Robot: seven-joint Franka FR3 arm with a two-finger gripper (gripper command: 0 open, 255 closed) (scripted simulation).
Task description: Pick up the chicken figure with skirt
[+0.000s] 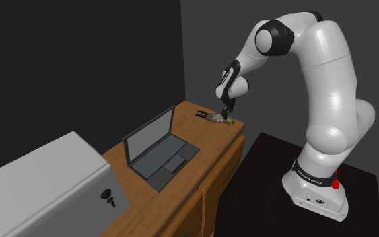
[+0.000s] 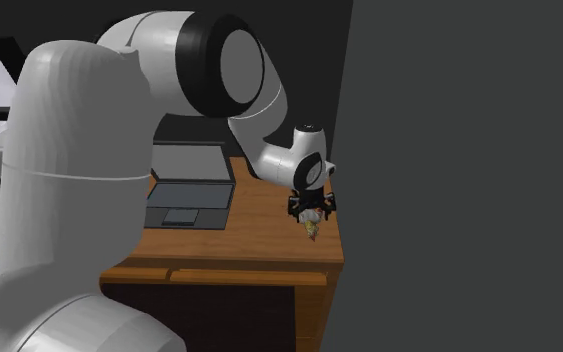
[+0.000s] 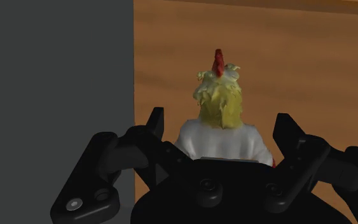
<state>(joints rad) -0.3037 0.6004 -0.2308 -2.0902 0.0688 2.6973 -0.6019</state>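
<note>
Gripper [image 3: 220, 122] fingers spread astride chicken figure [image 3: 220, 102] on wooden desk [image 1: 208, 145], dark wall [image 3: 56, 76] just beside, open laptop [image 1: 159, 151] well apart

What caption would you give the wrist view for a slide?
Gripper at the chicken figure, wooden desk beyond, grey wall alongside.

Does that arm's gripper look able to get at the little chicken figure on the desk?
Probably yes. The gripper is down at the chicken figure on the wooden desk, jaws apart on either side of it, nothing else between them. The dark wall beside it is close but seems not to block.
</note>
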